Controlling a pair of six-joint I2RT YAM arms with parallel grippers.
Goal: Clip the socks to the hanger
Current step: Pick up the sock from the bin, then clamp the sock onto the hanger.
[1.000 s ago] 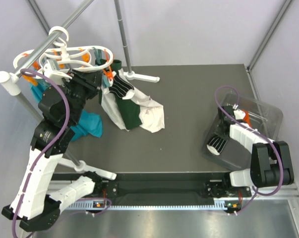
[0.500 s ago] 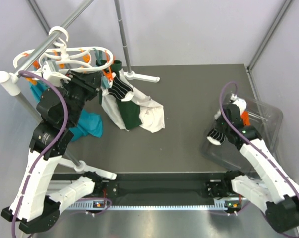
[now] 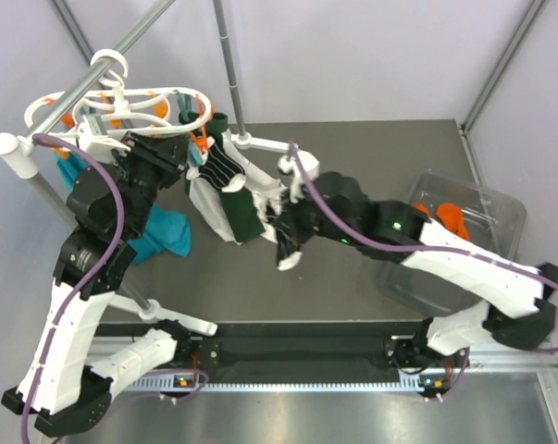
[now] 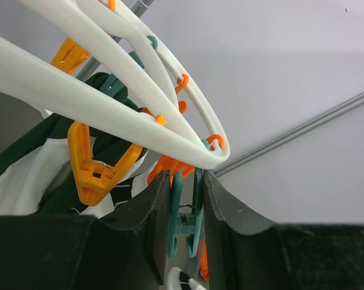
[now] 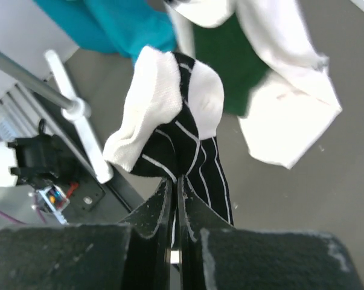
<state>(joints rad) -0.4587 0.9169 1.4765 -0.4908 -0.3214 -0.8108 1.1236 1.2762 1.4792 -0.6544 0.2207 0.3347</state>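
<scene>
The white hanger (image 3: 121, 100) hangs from the rail at the far left, its ring (image 4: 139, 115) carrying orange clips (image 4: 94, 166). My left gripper (image 3: 191, 157) is up at its edge, jaws pressed on a teal clip (image 4: 185, 214) that hangs from the ring. One dark striped sock (image 3: 225, 166) hangs clipped beside it. My right gripper (image 3: 288, 227) is over the table's middle, shut on another dark striped sock (image 5: 175, 127) with white toe and heel, which dangles below it (image 3: 286, 248). Orange socks (image 3: 450, 217) lie in the bin at the right.
A clear plastic bin (image 3: 482, 268) stands at the right edge. White and dark-green cloths (image 3: 260, 208) hang and pile below the hanger, with a teal cloth (image 3: 163, 231) to their left. The grey rail (image 3: 75, 88) rests on a stand with white feet (image 3: 269, 145).
My right arm has swung from the bin at the right to the table's middle, carrying the striped sock in shut jaws. The left arm has stayed at the hanger.
</scene>
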